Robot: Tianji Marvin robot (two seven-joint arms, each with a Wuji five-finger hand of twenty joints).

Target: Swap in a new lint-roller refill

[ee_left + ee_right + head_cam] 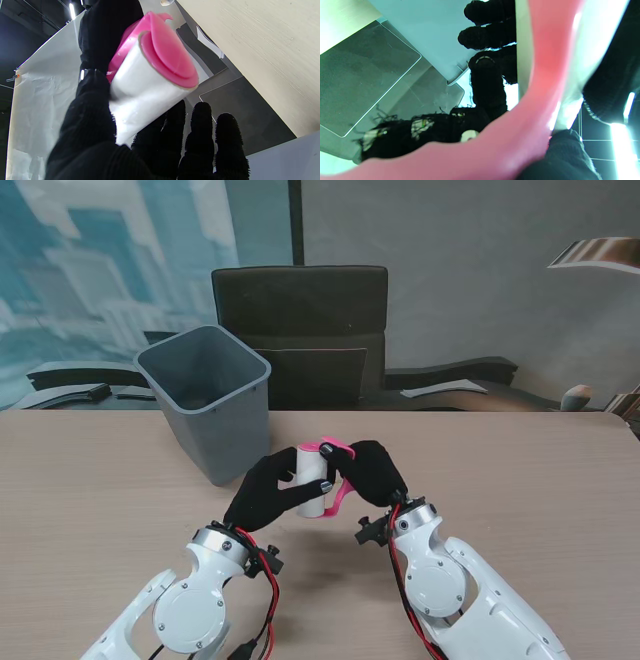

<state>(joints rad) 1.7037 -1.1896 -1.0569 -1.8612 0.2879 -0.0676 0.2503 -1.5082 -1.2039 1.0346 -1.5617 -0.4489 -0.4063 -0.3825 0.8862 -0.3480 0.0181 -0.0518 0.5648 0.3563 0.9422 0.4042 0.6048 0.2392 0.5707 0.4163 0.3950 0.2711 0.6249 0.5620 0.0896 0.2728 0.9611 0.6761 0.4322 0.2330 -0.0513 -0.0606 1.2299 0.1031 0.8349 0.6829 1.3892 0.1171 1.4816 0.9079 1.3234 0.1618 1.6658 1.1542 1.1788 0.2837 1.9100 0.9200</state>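
1. Lint roller is up off the table, held between both my hands in the middle of the stand view, just nearer to me than the grey bin.
2. Left hand: fingers wrapped around the white refill roll, closed on it. Left wrist view shows the roll lying across the fingers, pink end cap facing the camera.
3. Right hand: closed on the pink handle. Right wrist view is mostly blurred pink frame up close, so I can't make out the finger placement there.
4. Black chair sits behind the table, past the bin.
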